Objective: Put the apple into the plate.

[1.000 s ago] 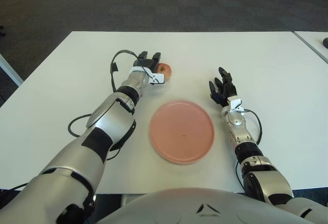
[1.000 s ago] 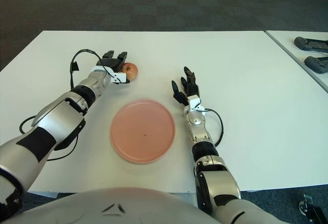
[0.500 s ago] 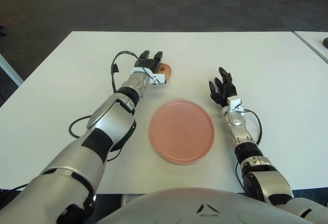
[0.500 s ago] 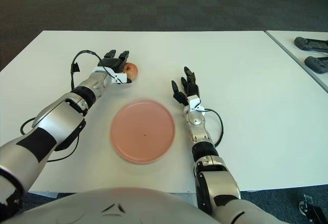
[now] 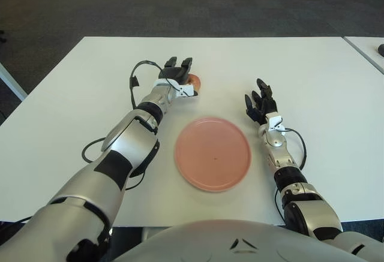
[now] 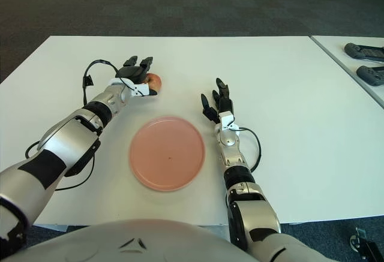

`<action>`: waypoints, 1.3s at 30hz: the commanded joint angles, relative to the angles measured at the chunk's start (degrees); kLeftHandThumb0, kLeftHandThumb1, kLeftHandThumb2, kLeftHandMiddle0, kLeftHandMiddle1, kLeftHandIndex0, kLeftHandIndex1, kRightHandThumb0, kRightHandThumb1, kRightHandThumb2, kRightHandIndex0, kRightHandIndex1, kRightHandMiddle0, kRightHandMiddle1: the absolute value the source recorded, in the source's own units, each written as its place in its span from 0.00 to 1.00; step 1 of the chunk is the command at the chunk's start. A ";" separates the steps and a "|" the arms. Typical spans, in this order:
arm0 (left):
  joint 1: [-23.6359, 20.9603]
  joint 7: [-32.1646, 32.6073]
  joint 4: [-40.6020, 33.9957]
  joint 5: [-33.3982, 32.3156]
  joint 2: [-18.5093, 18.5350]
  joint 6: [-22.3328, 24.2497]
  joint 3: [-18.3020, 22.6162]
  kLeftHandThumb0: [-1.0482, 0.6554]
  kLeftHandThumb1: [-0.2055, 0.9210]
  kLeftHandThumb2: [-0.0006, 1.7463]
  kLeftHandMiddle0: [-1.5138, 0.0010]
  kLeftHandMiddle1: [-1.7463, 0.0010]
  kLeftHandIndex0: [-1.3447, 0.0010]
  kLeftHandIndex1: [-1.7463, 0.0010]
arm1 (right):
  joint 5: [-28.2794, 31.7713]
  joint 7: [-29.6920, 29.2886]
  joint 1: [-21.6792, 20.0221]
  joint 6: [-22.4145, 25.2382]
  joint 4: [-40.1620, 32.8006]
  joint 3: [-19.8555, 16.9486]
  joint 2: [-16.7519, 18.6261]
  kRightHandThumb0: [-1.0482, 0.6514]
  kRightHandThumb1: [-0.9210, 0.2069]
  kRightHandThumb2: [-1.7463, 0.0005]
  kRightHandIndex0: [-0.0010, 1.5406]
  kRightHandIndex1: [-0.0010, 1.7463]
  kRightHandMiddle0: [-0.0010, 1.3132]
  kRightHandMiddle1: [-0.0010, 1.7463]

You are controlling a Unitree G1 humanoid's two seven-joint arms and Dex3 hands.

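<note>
A white table (image 6: pixel 288 82) is seen from above, with a pink plate (image 6: pixel 167 153) set near its front edge. At about eleven o'clock from the plate, a reddish apple (image 6: pixel 155 81) is partly covered by the left hand (image 6: pixel 137 75), whose dark fingers are spread over and beside it; a closed grasp cannot be confirmed. At about two o'clock from the plate, just beside its rim, the right hand (image 6: pixel 216 105) is shown with fingers extended upward, nothing held. Two dark controllers (image 6: pixel 365 61) are visible on a neighbouring table at three o'clock.
</note>
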 commanded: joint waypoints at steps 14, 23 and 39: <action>0.91 -2.58 0.44 0.52 -1.40 2.08 -0.09 0.00 1.00 0.10 1.00 1.00 1.00 0.84 | 0.48 0.54 4.19 4.09 1.44 -0.15 0.57 0.28 0.00 0.68 0.13 0.00 0.00 0.19; 1.31 -3.25 0.49 0.63 -1.82 2.75 -0.36 0.00 1.00 0.12 0.99 1.00 1.00 0.86 | 0.79 0.40 4.68 4.29 0.60 -0.63 0.73 0.28 0.00 0.68 0.13 0.00 0.00 0.20; 2.06 -3.76 0.66 1.83 -2.41 3.82 -2.19 0.00 1.00 0.09 1.00 1.00 1.00 0.83 | 0.14 -0.56 5.72 3.86 -0.40 -0.59 0.68 0.29 0.01 0.68 0.14 0.01 0.00 0.21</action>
